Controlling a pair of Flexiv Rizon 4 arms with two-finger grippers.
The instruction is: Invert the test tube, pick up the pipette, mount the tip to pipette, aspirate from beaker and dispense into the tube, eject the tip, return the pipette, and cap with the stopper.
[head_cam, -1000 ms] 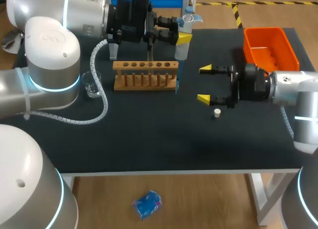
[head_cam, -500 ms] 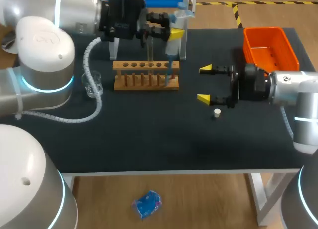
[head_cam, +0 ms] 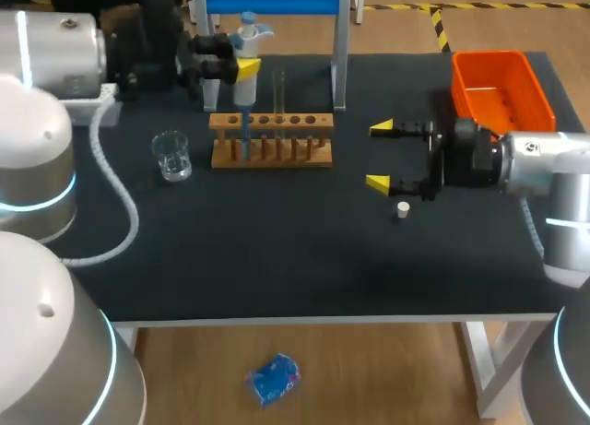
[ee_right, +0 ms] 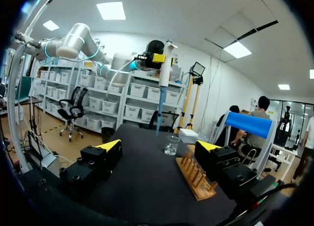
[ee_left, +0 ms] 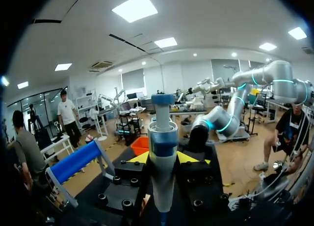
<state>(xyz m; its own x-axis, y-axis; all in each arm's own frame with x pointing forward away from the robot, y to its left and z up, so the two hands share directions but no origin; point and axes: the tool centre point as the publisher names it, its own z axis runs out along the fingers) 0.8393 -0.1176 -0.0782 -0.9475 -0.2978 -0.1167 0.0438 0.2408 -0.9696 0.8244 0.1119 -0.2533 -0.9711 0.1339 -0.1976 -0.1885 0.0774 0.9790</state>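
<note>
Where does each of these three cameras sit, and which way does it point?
Head view: above and behind, looking down on the table; both arms enter from the sides.
Left wrist view: on the left wrist, looking along the left gripper, shut on the pipette.
Right wrist view: on the right wrist, looking past the open right gripper at beaker, rack and left arm.
Shared: the pipette shows in all three; beaker and rack in head and right wrist views.

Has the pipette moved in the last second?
Yes. The pipette shifted left along the rack, from its right end to near its left end, toward the beaker.
</note>
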